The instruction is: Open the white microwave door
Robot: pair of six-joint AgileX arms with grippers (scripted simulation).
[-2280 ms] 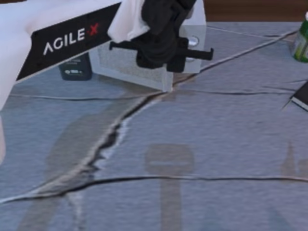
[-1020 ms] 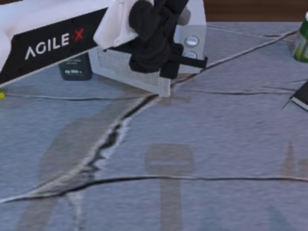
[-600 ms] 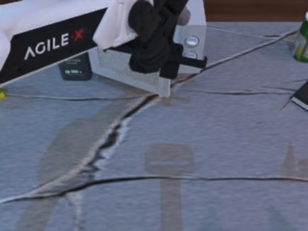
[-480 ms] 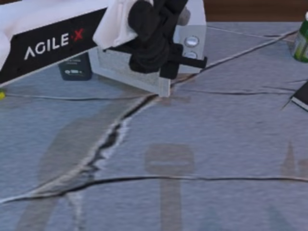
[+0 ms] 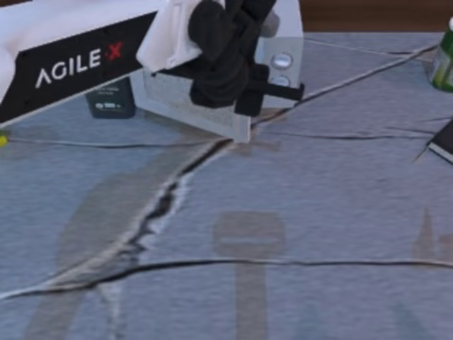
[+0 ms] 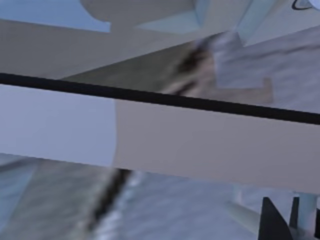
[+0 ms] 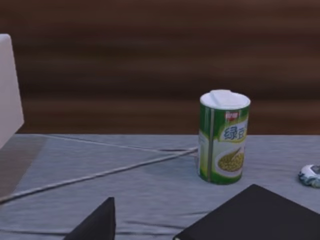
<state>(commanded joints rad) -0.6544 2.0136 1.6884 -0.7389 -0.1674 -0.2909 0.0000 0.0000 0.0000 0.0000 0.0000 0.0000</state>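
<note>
The white microwave [image 5: 287,28] stands at the table's back centre, two silver knobs [image 5: 282,62] on its front. Its door [image 5: 180,95], with a grey mesh window, is swung out towards the front; its free edge [image 5: 244,129] is away from the knob panel. My left gripper [image 5: 233,92] hangs over the door's top edge near that free end. In the left wrist view its dark fingers [image 6: 272,222] sit close together on a pale strip of the door. My right gripper [image 7: 155,231] is out of the top view and open, one finger [image 7: 102,222] showing.
A dark bottle [image 5: 112,99] stands left of the microwave, under my left arm. A green can [image 5: 444,60] [image 7: 224,137] and a black book [image 5: 442,142] [image 7: 255,215] are at the right edge. The microwave's white side [image 7: 7,90] shows in the right wrist view.
Since 2.3 s ago my left gripper has shifted left, taking the door's free edge with it and swinging the door wider. Over the last second nothing has moved.
</note>
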